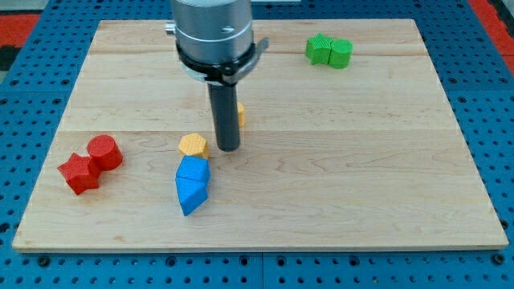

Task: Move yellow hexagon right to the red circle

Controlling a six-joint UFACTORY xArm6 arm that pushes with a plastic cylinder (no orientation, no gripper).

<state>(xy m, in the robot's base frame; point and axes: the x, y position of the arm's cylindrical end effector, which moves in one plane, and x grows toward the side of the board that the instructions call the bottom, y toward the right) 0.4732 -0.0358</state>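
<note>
The yellow hexagon (193, 145) lies left of the board's middle, touching the top of a blue block (193, 169). The red circle (104, 152) lies at the view's left, well left of the hexagon, with a red star-shaped block (79, 173) touching it at lower left. My tip (228, 148) stands on the board just right of the yellow hexagon, a small gap between them. Another yellow block (239, 115) shows partly behind the rod, its shape hidden.
Below the first blue block a second, pointed blue block (190, 193) touches it. Two green blocks (329, 51) sit together at the view's top right. The wooden board (361, 160) ends in edges over a blue perforated base.
</note>
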